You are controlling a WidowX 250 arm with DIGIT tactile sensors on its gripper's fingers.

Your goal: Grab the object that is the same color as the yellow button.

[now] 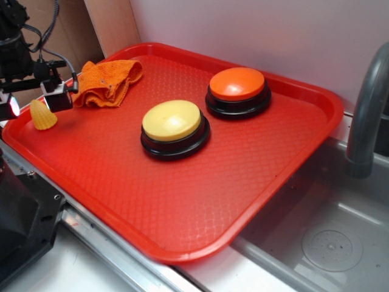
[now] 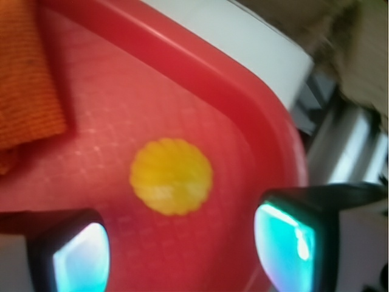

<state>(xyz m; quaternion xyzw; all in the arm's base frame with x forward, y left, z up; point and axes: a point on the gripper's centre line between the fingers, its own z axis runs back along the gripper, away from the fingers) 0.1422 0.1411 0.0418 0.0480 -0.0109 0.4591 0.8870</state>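
Note:
A small yellow cone-shaped corn toy point(image 1: 43, 115) stands upright near the left corner of the red tray point(image 1: 182, 201). From above it shows as a bumpy yellow disc point(image 2: 171, 176) in the wrist view. My gripper point(image 1: 33, 104) hangs just over it, open, with one finger on each side and nothing between the fingers point(image 2: 285, 243). The toy lies a little ahead of the fingertip line, untouched. The yellow button point(image 1: 172, 121), a pale dome on a black base, sits mid-tray.
An orange button point(image 1: 237, 85) on a black base stands behind the yellow one. An orange rag point(image 1: 108, 81) is bunched at the tray's back left, close to the gripper. A sink basin point(image 1: 328, 243) and grey faucet point(image 1: 364, 109) lie to the right.

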